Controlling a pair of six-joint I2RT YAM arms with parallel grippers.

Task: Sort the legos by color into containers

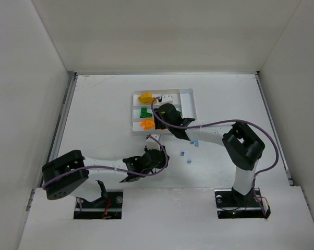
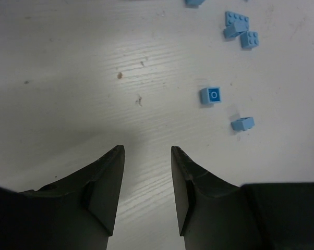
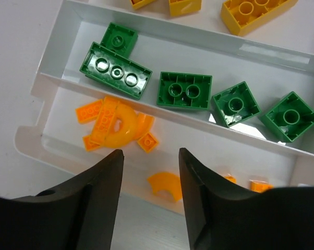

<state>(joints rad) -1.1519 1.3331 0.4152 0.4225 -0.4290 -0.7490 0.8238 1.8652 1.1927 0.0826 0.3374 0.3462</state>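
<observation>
Starting on the left: my left fingers [image 1: 154,155] hang low over bare bench [image 1: 99,114], spread apart with nothing between them. The pale blue pieces [image 2: 210,95] are the only legos not in a slot yet. From the left wrist view they all sit to the right of my fingertips and farther out. A little brick [image 2: 243,124] and a square tile are nearest, with a small cluster [image 2: 240,28] beyond them. None of them is in line with the gap.

So I'd say blue is the step in hand on this side. The next move needs a swing right and forward, then the gap centred over one piece before I come down and close. They're tiny, so being off-centre would probably just nudge one away.

Further right, my right fingers [image 1: 162,119] are over the tray [image 1: 191,99], above its near slot, the orange one. They're also apart and holding nothing. An orange curved bit [image 3: 166,185] lies in that slot just short of my fingertips, about in line with the gap and not touching. The orange heap [image 3: 118,125] is left of it, the green bricks [image 3: 184,90] are one slot farther, and the yellow blocks [image 3: 256,13] are beyond those.

This looks like the release end of an orange drop-off. Next I'd lift clear of the tray wall and head for the blues too.
</observation>
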